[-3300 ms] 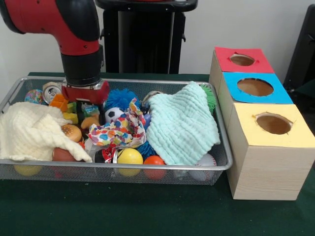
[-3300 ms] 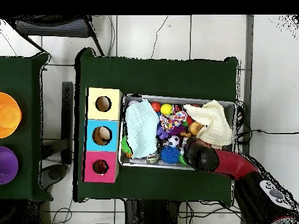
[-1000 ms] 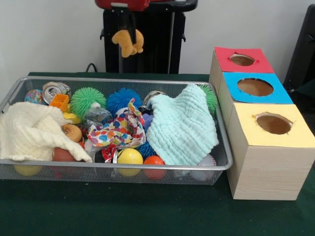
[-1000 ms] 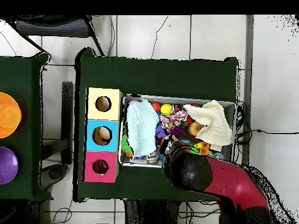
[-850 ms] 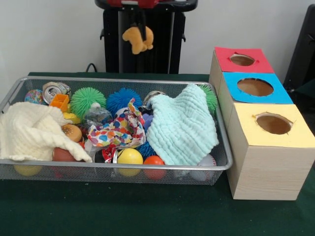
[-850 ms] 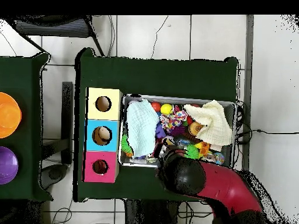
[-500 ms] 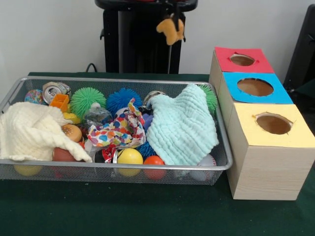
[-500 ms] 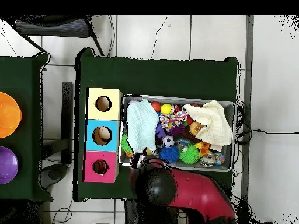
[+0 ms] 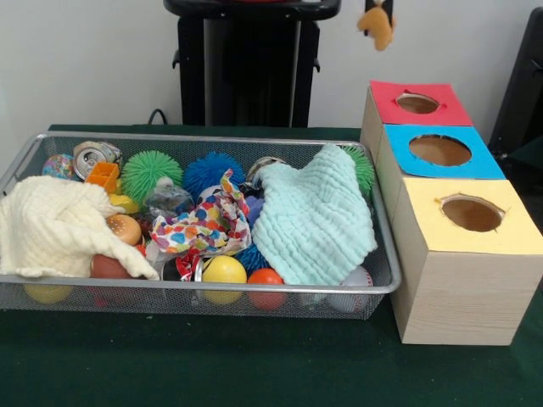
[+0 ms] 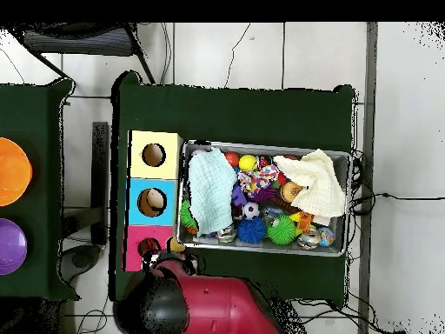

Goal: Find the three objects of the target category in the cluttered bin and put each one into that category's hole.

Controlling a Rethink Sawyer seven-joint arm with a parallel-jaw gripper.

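An orange-brown soft toy (image 9: 377, 25) hangs in the black claw (image 9: 377, 7). Just below the claw, the wooden box's top around the hole (image 9: 417, 103) is red; farther from the claw come a blue top (image 9: 439, 150) and a yellow top (image 9: 471, 213). Well off to the claw's side, the silver mesh bin (image 9: 212, 286) holds a mint-green cloth (image 9: 314, 222), a cream cloth (image 9: 55, 225), a multicoloured dotted cloth (image 9: 204, 227), green (image 9: 146, 174) and blue spiky balls (image 9: 208, 172). The table (image 9: 212, 365) is dark green.
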